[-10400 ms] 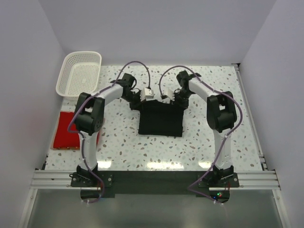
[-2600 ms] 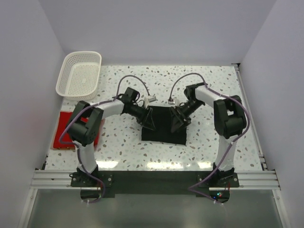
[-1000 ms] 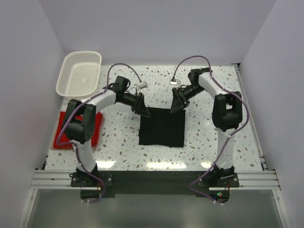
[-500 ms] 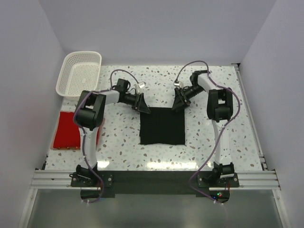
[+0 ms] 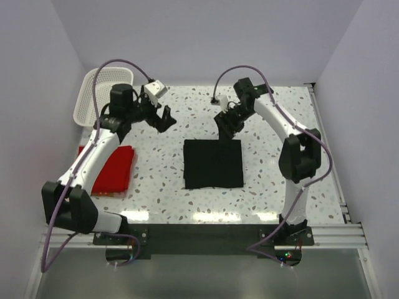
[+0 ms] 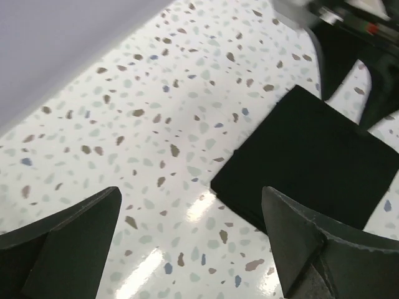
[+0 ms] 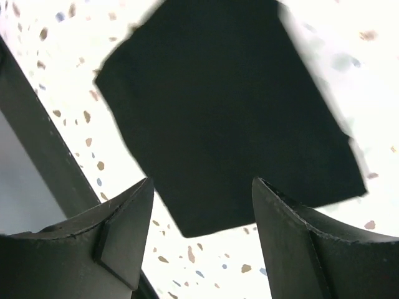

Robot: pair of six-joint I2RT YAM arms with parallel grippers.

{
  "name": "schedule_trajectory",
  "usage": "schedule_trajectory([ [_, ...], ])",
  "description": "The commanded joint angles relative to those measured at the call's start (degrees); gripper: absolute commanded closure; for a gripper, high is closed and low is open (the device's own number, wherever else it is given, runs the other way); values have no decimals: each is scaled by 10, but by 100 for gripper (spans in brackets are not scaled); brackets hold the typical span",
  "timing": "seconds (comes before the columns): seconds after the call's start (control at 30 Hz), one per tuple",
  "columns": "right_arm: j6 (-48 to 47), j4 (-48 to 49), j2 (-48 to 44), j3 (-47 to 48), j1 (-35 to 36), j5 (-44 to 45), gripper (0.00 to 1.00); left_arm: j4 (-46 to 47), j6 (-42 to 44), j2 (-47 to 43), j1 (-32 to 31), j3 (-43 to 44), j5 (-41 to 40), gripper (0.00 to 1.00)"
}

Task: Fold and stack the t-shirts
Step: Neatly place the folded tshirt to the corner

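Speckled table (image 5: 156,180), folded black t-shirt (image 5: 212,164), pale walls (image 5: 206,37)

Both arms are stretched forward, the left gripper (image 5: 163,118) and right gripper (image 5: 225,123) spread wide and empty.

Speckled white terrazzo table (image 5: 156,180), plain pale walls (image 5: 206,43), aluminium rail (image 5: 330,235) along near edge

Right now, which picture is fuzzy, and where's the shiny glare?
Right wrist: the black shirt smears along its right edge and the table washes out white. Left wrist: glare streaks the table beside the shirt. Top external: sharp, glare patches along the near table edge.
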Motion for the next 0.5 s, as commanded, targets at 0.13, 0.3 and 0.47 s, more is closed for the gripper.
schedule_trajectory([
  [0.13, 29, 134, -129, -129, 184, 188, 33, -136, -38, 36, 90, 36, 36, 0],
  [0.3, 40, 180, -113, -170, 277, 251, 39, -117, -96, 53, 144, -11, 72, 0],
  [0.47, 46, 214, -72, -179, 372, 294, 43, -82, -179, 60, 144, -69, 11, 0],
])
